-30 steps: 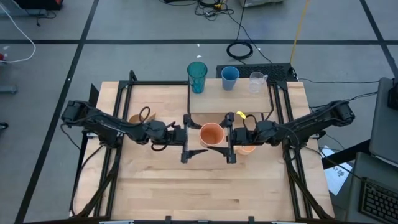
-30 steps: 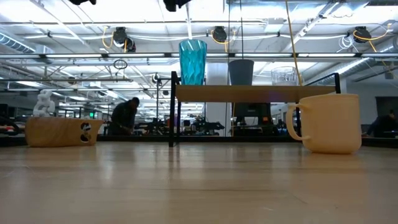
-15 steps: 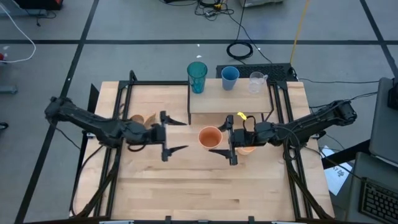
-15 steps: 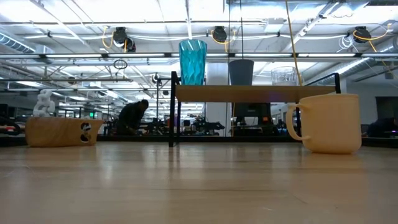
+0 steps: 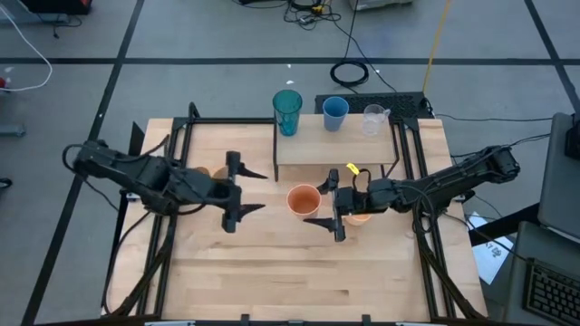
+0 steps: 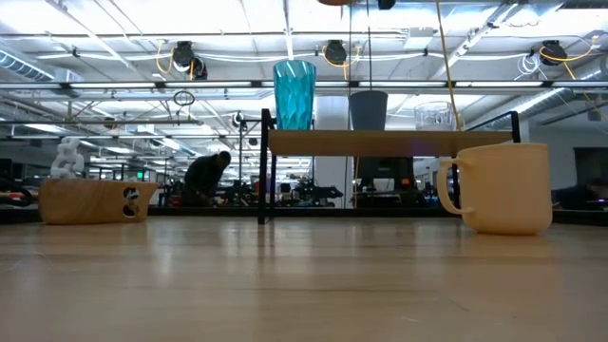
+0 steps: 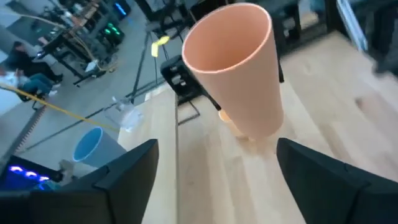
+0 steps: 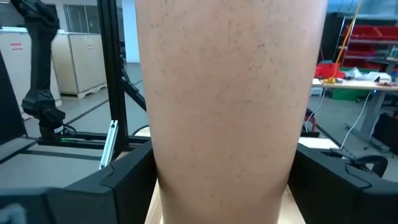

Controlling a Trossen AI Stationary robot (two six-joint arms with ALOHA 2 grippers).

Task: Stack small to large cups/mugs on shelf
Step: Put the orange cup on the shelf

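Note:
The orange cup (image 5: 304, 199) hangs above the table just in front of the shelf (image 5: 335, 152), with my right gripper (image 5: 323, 205) shut on it; only its bottom edge (image 6: 334, 2) shows in the low view. My left gripper (image 5: 261, 192) stands open a little to the cup's left, with nothing between its fingers. On the shelf stand the teal tumbler (image 5: 287, 110), the blue cup (image 5: 334, 112) and the clear handled cup (image 5: 374, 119). The orange handled mug (image 6: 499, 187) rests on the table under my right arm. The brown wooden mug (image 6: 90, 200) sits on the table under my left arm. My right gripper holds the orange cup's body between its two fingers, one on each side. The fingers (image 8: 118, 186) come level from the table's right side. The cup is lifted clear of the table, roughly upright, with its open mouth (image 7: 227, 37) up.
The shelf's black legs (image 6: 265, 166) stand on the far middle of the table. Black frame rails (image 5: 172, 145) run along the table's left and right sides. Bare wood (image 5: 290, 272) lies toward the near edge.
My left gripper, whose fingers stood on either side of the orange cup, has drawn back toward the table's left edge and risen, turning as it went. The cup has stayed in my right gripper, almost where it was.

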